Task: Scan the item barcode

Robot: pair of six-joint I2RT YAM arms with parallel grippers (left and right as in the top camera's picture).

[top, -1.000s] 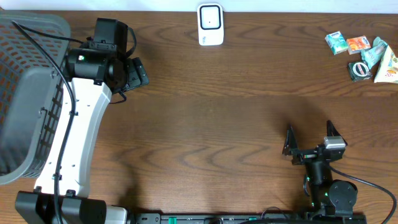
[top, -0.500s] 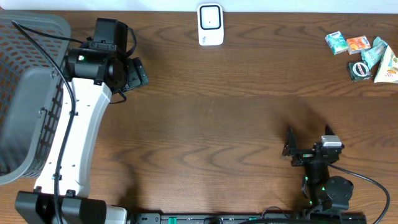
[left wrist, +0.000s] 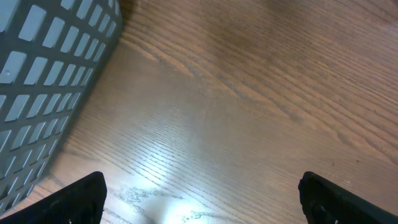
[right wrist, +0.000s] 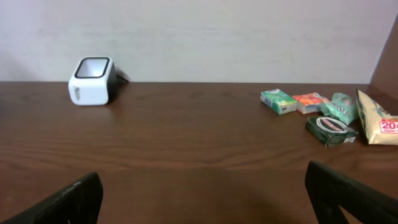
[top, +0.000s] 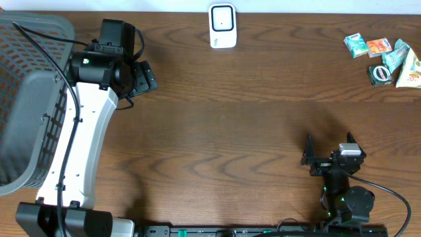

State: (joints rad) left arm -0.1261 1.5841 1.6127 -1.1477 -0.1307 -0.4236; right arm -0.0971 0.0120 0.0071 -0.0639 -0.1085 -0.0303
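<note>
The white barcode scanner [top: 222, 25] [right wrist: 92, 80] stands at the table's far edge, near the middle. Several packaged items lie at the far right: a green packet [top: 356, 45] [right wrist: 278, 101], an orange packet [top: 379, 47] [right wrist: 309, 102], a teal pouch [top: 396, 56] [right wrist: 339, 107], a dark box [top: 380, 74] [right wrist: 330, 130] and a yellow bag [top: 411, 71] [right wrist: 379, 118]. My right gripper [top: 329, 146] [right wrist: 205, 199] hangs open and empty near the front right, facing them from well short. My left gripper [top: 143, 78] [left wrist: 202, 205] is open over bare wood beside the basket.
A grey slatted basket [top: 26, 99] [left wrist: 43, 81] fills the left end of the table, close to the left arm. Brown wood tabletop [top: 237, 125] lies between the two arms and the scanner.
The right gripper has shifted very slightly near the front edge. The left arm and all items have stayed where they were.
</note>
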